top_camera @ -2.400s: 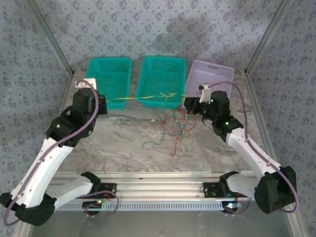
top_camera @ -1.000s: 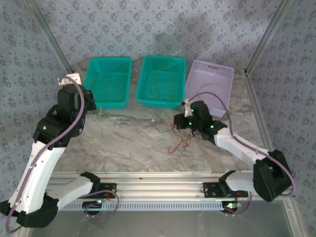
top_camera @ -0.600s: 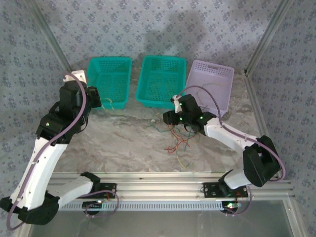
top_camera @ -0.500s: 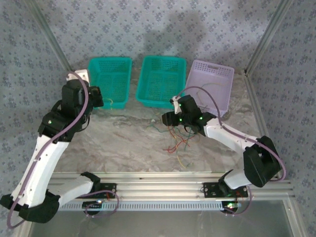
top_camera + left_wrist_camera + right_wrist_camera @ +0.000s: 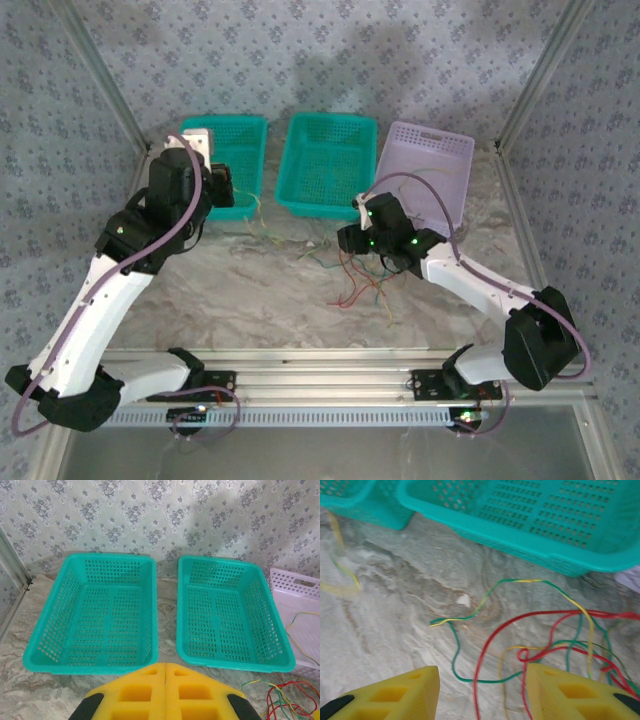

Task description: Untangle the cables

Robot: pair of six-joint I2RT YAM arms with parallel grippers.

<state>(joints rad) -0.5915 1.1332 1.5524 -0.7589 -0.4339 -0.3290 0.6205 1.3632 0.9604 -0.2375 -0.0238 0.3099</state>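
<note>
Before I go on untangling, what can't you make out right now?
- Left gripper, shut: whether it pinches a cable. Its pads hide the seam in the left wrist view; from above, strands are too fine.
- Cables: the tangle's right part is cut off by the right wrist view's edge.
- Yellow strand at the far left: blurred in the right wrist view.

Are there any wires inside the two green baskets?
No, the left teal basket and right teal basket show bare mesh floors; the wires lie outside.

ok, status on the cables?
Left end effector shut, whether holding anything unclear. Right end effector open, low over cables, tangled on table. Teal basket just behind.
</note>
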